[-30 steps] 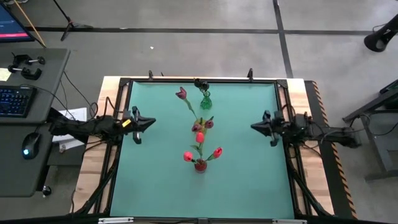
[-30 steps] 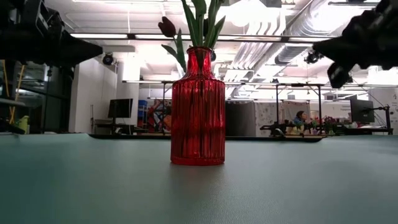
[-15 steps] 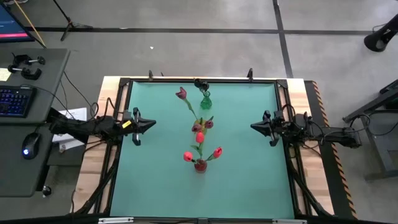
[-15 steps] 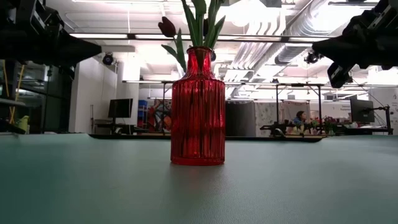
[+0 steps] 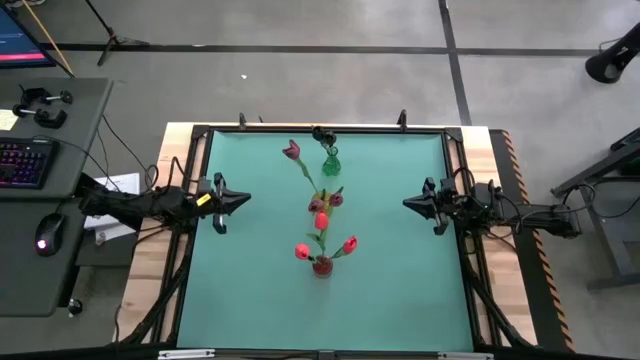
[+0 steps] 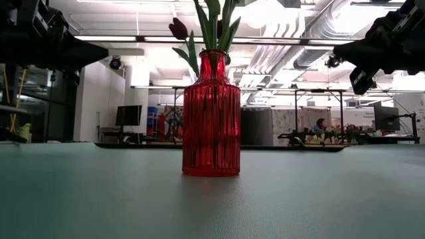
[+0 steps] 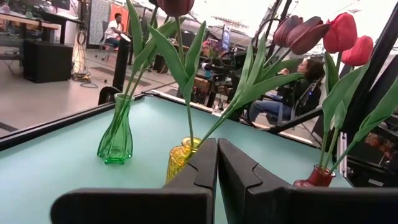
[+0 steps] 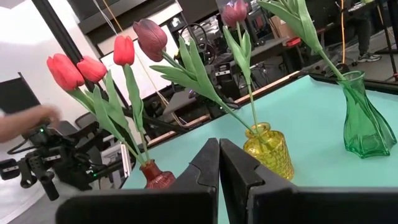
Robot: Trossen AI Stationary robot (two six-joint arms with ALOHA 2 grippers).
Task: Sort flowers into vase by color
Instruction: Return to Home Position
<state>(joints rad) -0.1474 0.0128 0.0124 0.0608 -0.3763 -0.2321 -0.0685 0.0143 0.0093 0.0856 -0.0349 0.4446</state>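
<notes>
- I use the small yellow ribbed glass vase (image 8: 267,149) in the middle of the teal table top (image 5: 400,290) as my marker.
- The yellow vase holds three tulips with dusty pink to maroon heads (image 8: 151,38) on long green stems.
- A clear green twisted glass vase (image 5: 330,162) stands near the yellow vase, on the side by the table's far edge. It holds near-black tulips.
- A red ribbed glass vase (image 6: 211,116) stands near the yellow vase on the other side, so the three vases make a line.
- The red vase holds three bright red tulips (image 8: 65,71).
- The left gripper (image 5: 245,198) hangs well to the left of the yellow vase, by the table's left edge. Its jaws are pressed together and hold nothing.
- The right gripper (image 5: 405,203) hangs well to the right of the yellow vase, by the right edge. Its jaws are pressed together too, and hold nothing.
</notes>
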